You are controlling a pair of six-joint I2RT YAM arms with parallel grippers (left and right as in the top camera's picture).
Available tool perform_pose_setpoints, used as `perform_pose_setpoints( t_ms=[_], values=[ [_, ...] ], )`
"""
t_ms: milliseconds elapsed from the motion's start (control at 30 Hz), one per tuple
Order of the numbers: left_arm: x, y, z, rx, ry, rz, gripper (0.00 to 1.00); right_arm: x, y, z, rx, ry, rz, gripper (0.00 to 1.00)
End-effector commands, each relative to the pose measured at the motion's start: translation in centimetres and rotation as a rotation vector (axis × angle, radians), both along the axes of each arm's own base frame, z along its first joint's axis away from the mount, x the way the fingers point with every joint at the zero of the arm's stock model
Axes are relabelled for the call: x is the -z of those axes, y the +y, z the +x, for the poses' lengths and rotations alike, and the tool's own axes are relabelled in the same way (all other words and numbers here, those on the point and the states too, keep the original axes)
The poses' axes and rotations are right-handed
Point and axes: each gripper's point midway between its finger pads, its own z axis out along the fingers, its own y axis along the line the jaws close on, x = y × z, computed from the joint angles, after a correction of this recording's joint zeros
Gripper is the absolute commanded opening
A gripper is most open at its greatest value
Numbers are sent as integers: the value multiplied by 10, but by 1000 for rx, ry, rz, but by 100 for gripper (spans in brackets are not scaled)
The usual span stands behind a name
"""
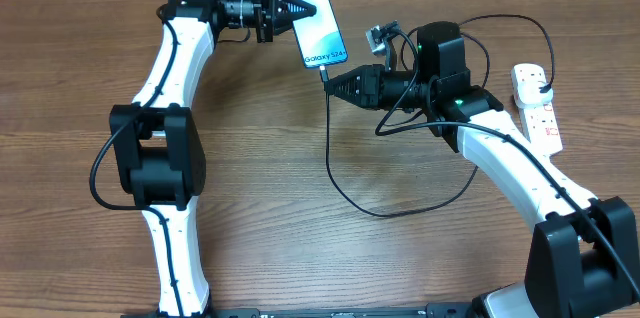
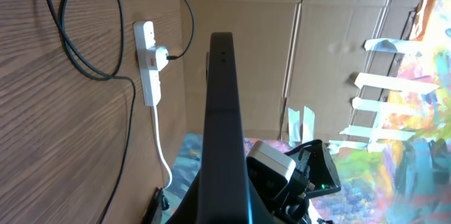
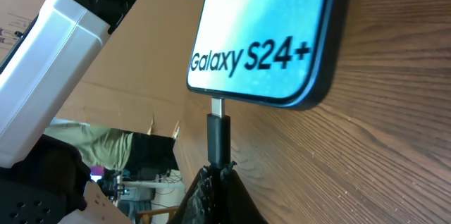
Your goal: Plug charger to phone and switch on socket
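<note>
The phone [image 1: 320,26], its light blue screen reading "Galaxy S24+", is tilted at the back of the table with my left gripper [image 1: 298,8] shut on its top end. The left wrist view shows the phone [image 2: 222,104] edge-on as a dark bar rising from the gripper [image 2: 222,213]. My right gripper [image 1: 332,81] is shut on the charger's black connector [image 3: 218,136], whose metal tip meets the port in the phone's [image 3: 264,34] bottom edge. The charger's cable [image 1: 345,193] loops across the table to a plug [image 1: 541,89] in the white socket [image 1: 537,108] at the right.
The wooden table [image 1: 300,218] carries the cable loop in the middle. Cardboard walls [image 2: 282,55] stand behind the table. The socket's thick white cord [image 2: 161,146] runs off the table edge. The right arm's camera block [image 2: 271,171] sits close beside the phone.
</note>
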Motion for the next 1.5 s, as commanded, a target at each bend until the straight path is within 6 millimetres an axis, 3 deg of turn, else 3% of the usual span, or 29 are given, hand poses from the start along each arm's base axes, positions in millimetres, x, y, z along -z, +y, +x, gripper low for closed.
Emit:
perform_pose_setpoints(
  t_ms=[0,900,1467],
  values=[
    [-12,-1,-9,57,-8,-48,4,-17,0,4,10,-60,4,4],
    [-12,-1,-9,61,-20,-50,4,-20,-17,16,56,-67,12,4],
    [-12,-9,-13,76,-21,-49,4,-22,-17,17,58,-71,17,4]
  ],
)
